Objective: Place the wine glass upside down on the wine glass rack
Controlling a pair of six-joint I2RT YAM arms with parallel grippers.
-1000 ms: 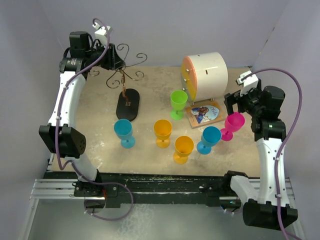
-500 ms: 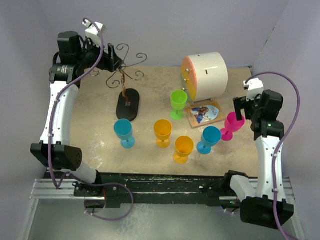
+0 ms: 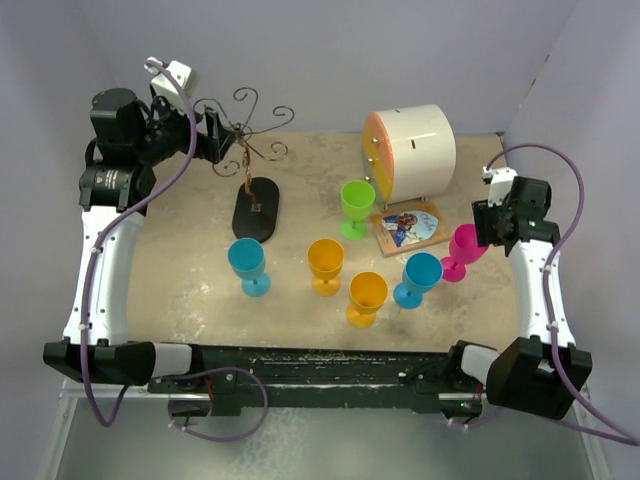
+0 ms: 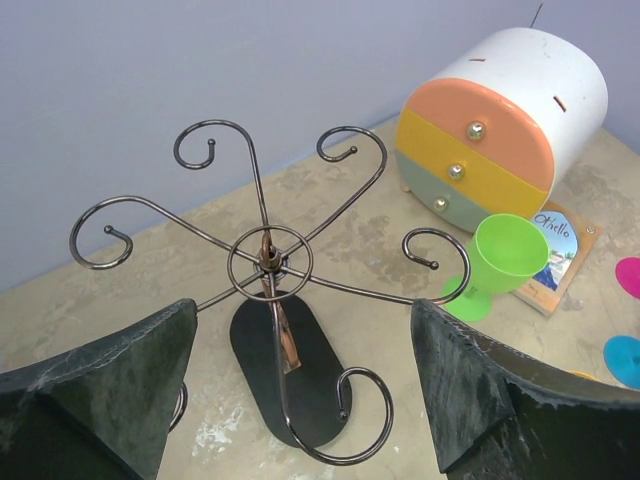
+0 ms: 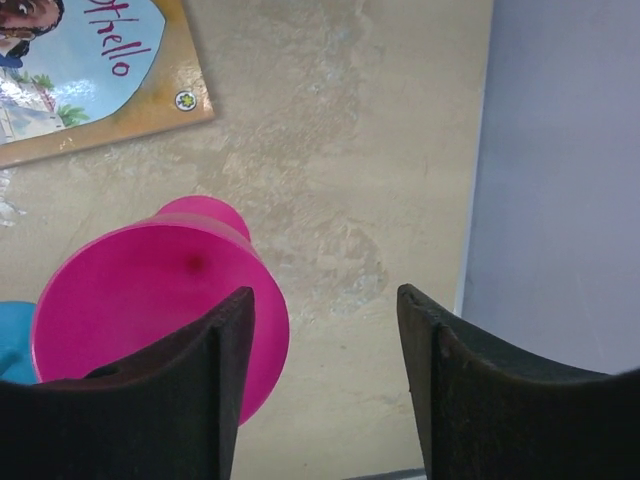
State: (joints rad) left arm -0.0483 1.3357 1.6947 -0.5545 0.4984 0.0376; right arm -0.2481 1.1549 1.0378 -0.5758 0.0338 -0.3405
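The wine glass rack (image 3: 247,160), dark wire with curled arms on a black oval base (image 3: 256,208), stands at the back left with nothing hanging on it. My left gripper (image 3: 215,135) hovers open beside its top. In the left wrist view the rack's hub (image 4: 270,262) lies between and below the spread fingers (image 4: 110,390). Several coloured wine glasses stand upright on the table. The pink wine glass (image 3: 466,248) is the one closest to my right gripper (image 3: 488,222). In the right wrist view the left finger (image 5: 215,380) is over that glass's mouth, with its rim between the fingers. The right gripper (image 5: 325,300) is open around the pink glass's rim.
Green (image 3: 356,205), two orange (image 3: 326,265) (image 3: 367,297) and two blue glasses (image 3: 248,265) (image 3: 418,278) stand mid-table. A white cylinder with an orange face (image 3: 410,150) and a picture book (image 3: 408,226) sit at the back right. The right wall (image 5: 560,170) is close to the right gripper.
The left jaws have opened and that arm has swung back to the left from the rack's top. The right arm has shifted right to the pink glass, its jaws narrower.
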